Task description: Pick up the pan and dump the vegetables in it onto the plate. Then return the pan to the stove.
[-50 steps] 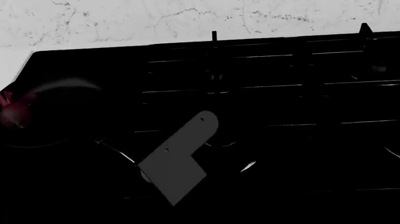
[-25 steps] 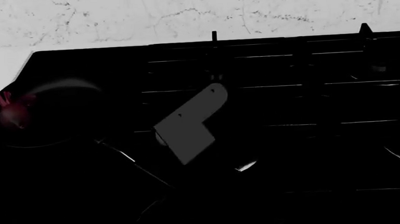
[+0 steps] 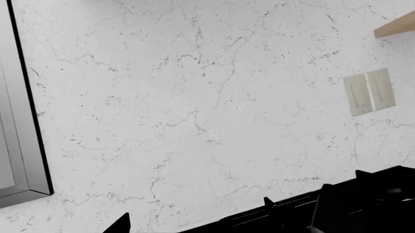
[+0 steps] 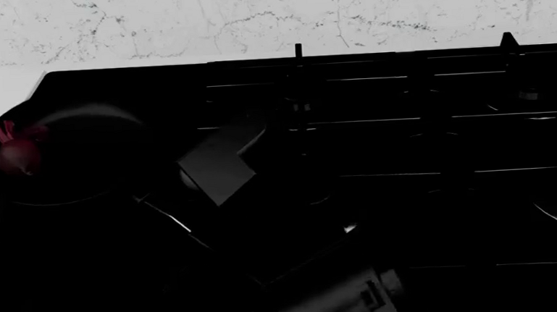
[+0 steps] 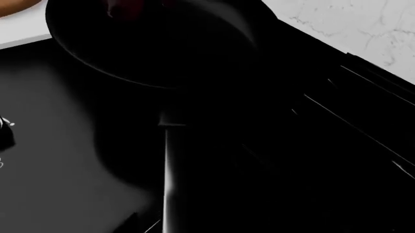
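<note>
We see the frying pan (image 4: 66,158) sitting on the left rear of the gas cooktop (image 4: 404,148), overhanging its left edge, with the red-purple bulb (image 4: 17,154) lying inside by the pan's left rim. The pan's straight handle (image 5: 170,165) runs toward the right wrist camera, the pan bowl (image 5: 149,43) beyond it. A grey plate of the right arm (image 4: 216,163) hovers just right of the pan. We cannot tell whether the right end effector is open or closed. The left wrist view shows mostly marble backsplash (image 3: 194,111), wall switches (image 3: 370,91) and the cooktop's rear edge.
</note>
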